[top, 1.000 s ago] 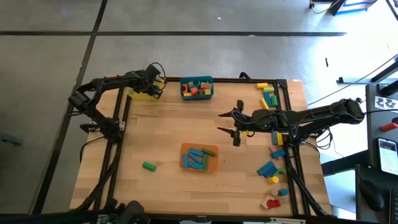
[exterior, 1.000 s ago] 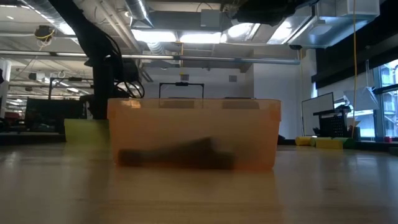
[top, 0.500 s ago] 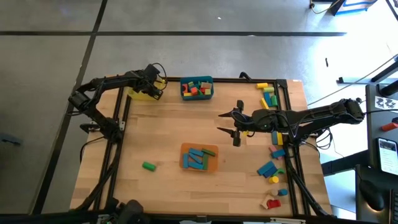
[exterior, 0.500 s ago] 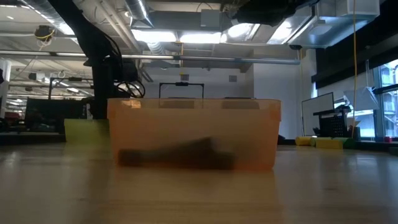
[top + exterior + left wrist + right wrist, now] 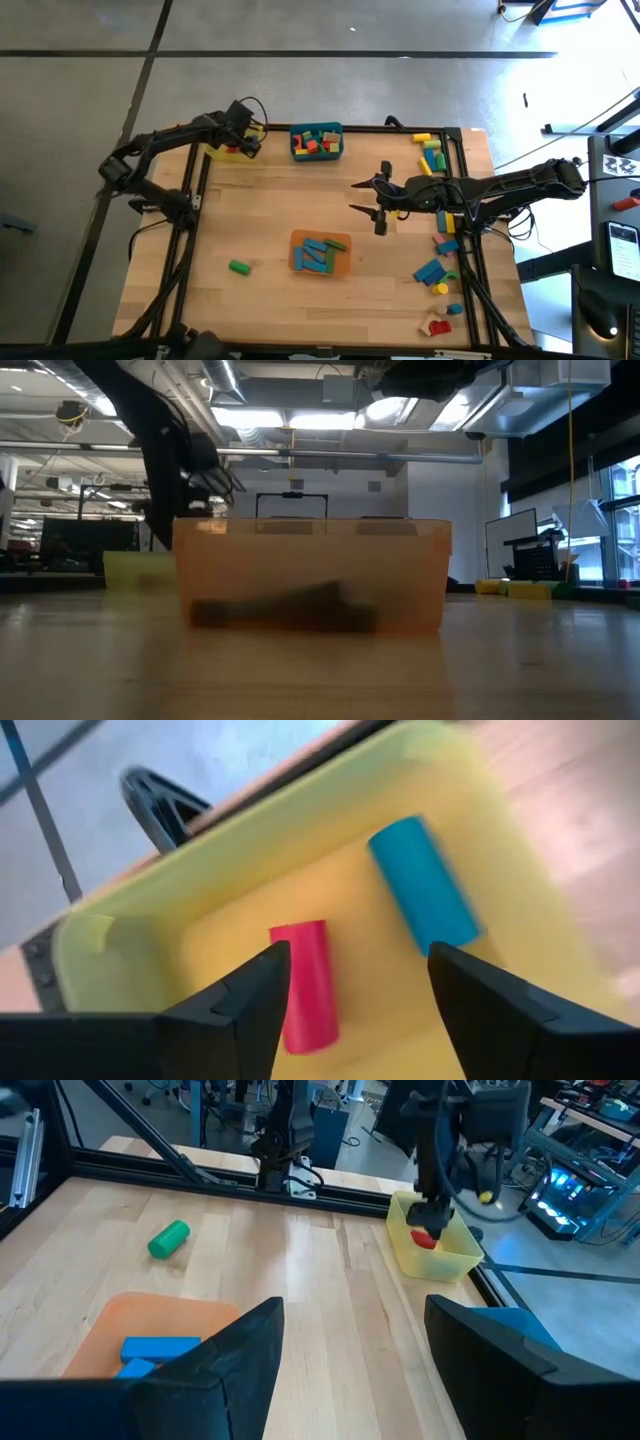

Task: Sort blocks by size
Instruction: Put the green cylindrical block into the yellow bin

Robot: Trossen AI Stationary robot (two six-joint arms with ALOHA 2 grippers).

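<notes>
The pale wooden counter [image 5: 270, 220] is framed by black rails. Three plastic bins are carried on it. A yellow rectangular bin [image 5: 222, 151] is set at the far left corner, a teal rectangular bin [image 5: 317, 141] just beside it along the far edge, and an orange rectangular bin [image 5: 321, 253] near the middle.

The left pincer [image 5: 243, 135] is held over the yellow bin with its fingers spread apart and nothing clamped between them. The right pincer [image 5: 381, 203] is held over bare wood between the teal and orange bins; its fingers are likewise spread wide and hold nothing.

Many small wooden blocks [image 5: 437, 255] in blue, yellow, green and red are scattered along the right edge of the counter. Several flat blue blocks [image 5: 318, 254] are seen lying in the orange bin. Mixed coloured blocks [image 5: 315, 140] are piled in the teal bin.

In the yellow bin a blue wooden cylinder [image 5: 423, 885] and a red wooden cylinder [image 5: 306, 984] are seen lying side by side, apart. A green wooden cylinder [image 5: 238, 266] is left alone on the counter, left of the orange bin.
</notes>
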